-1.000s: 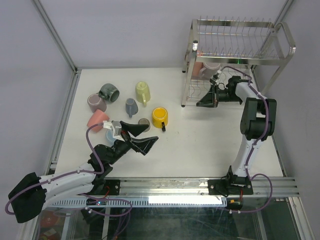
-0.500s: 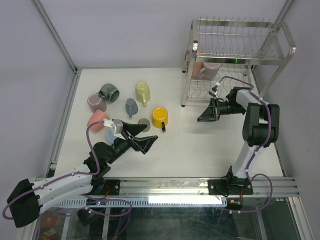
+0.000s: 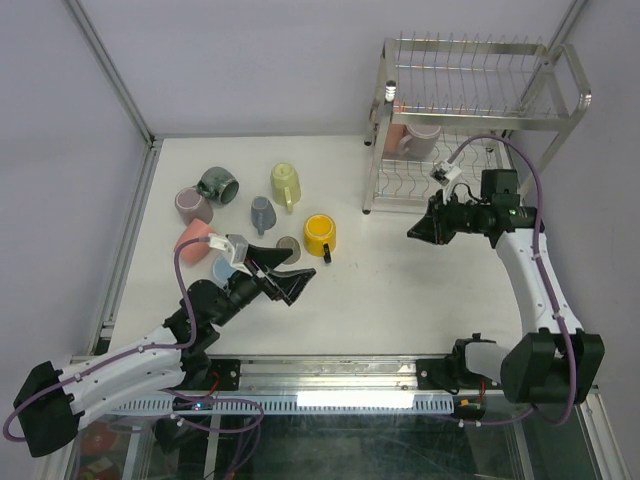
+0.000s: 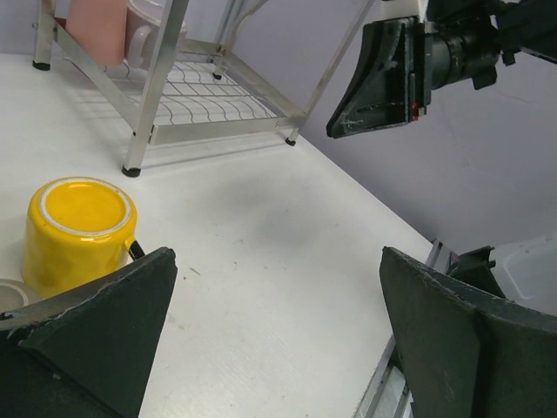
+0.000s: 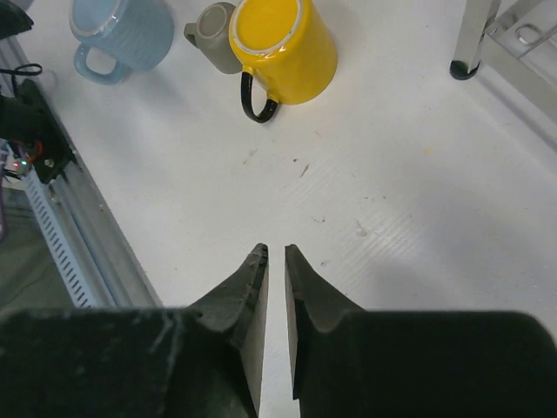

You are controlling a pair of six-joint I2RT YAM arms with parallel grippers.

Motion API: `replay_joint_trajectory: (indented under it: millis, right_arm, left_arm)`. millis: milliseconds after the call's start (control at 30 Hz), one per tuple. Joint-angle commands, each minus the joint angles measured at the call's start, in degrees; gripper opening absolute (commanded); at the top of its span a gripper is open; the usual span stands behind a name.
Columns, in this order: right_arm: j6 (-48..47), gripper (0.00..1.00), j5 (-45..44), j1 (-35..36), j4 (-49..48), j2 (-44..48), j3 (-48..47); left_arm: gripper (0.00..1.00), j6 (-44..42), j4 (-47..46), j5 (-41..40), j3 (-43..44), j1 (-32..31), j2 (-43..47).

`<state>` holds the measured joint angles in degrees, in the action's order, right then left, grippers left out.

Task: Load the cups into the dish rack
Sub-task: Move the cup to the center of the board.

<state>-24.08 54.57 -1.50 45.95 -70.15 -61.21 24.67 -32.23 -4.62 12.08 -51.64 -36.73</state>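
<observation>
**Position.** Two cups are loaded. A salmon-pink cup (image 3: 395, 135) and a paler mauve mug (image 3: 423, 140) stand on the lower shelf of the two-tier chrome wire dish rack (image 3: 460, 115), at the far right of the white desk (image 3: 400, 300). The others sit loose at the left: dark grey-green mug (image 3: 217, 184), mauve tumbler (image 3: 193, 205), second salmon-pink cup (image 3: 195, 238), pale yellow-green mug (image 3: 285, 182), grey-blue cup (image 3: 262, 212), small taupe cup (image 3: 288, 244), light blue mug (image 5: 122, 30) and yellow mug with a dark handle (image 3: 319, 234).

**Claws.**
- Left claw (image 3: 293, 272): jaws wide, nothing between them, just near-left of the yellow mug.
- Right claw (image 5: 274, 254): narrow, only a slit between the fingers, empty. It hangs over bare desk in front of the rack, pointing left.

**Handling (judgement).**
- The cups look like matte glazed ceramic: rigid, fairly heavy for their size, and liable to chip if knocked on the wire.
- The matte skin should give the pads a fair hold, and the walls will not yield.
- The yellow mug appears to stand base up, so a rim pinch is out. Span the body across its width, clear of the handle on its near side.
- The handle loop looks too thin to carry the mug without it swinging.
- For mouth-up cups, pinch the wall at the rim, one finger inside.
</observation>
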Motion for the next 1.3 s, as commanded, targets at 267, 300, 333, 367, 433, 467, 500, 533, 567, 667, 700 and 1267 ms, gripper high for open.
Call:
replay_joint_trajectory:
  millis: [267, 300, 333, 367, 433, 467, 500, 533, 567, 667, 700, 1267]
  right_arm:
    - [-20.6, 0.43, 8.6, 2.3, -4.5, 17.5, 2.8]
    - [-23.1, 0.43, 10.6, 2.3, -2.5, 16.8, 3.0]
    - [-25.1, 0.44, 12.2, 2.3, -0.9, 16.3, 3.3]
    - [-27.3, 0.46, 13.3, 2.2, 0.5, 15.9, 3.8]
    - [-32.3, 0.55, 14.7, 2.3, 3.1, 15.6, 5.0]
    - [-35.2, 0.59, 15.2, 2.1, 5.3, 15.6, 5.5]
    - [-38.0, 0.62, 15.9, 1.9, 7.0, 15.5, 5.9]
    - [-39.8, 0.65, 16.6, 1.4, 7.9, 15.4, 6.3]
    - [-41.3, 0.66, 17.5, 0.2, 8.7, 15.4, 6.9]
    - [-43.8, 0.70, 19.5, -3.1, 9.5, 15.2, 8.6]
    - [-44.3, 0.71, 20.1, -4.1, 9.6, 15.1, 9.1]
    - [-42.4, 0.73, 21.5, -11.0, 6.3, 15.0, 12.9]
  left_arm:
    - [0.99, -0.8, 8.0, -6.1, 7.8, 0.6, -3.7]
    - [0.98, -1.3, 8.7, -6.3, 8.4, 0.6, -4.2]
    - [0.98, -1.9, 9.5, -6.4, 9.1, 0.6, -4.8]
    - [0.98, -2.6, 10.5, -6.4, 9.9, 0.5, -5.3]
    - [0.98, -4.2, 12.5, -6.4, 11.5, 0.5, -6.4]
    - [0.98, -5.1, 13.7, -6.8, 12.4, 0.5, -7.0]
    - [0.98, -5.8, 15.0, -7.3, 13.1, 0.5, -7.3]
    - [0.98, -6.6, 16.1, -8.0, 13.7, 0.6, -7.5]
    - [0.98, -7.2, 17.2, -8.8, 14.1, 0.6, -7.6]
    - [0.98, -8.3, 19.0, -9.9, 14.9, 1.0, -7.5]
    - [0.97, -8.5, 19.3, -9.7, 15.1, 1.1, -7.6]
    - [0.79, -4.1, 18.2, 8.5, 21.0, 15.7, -21.4]
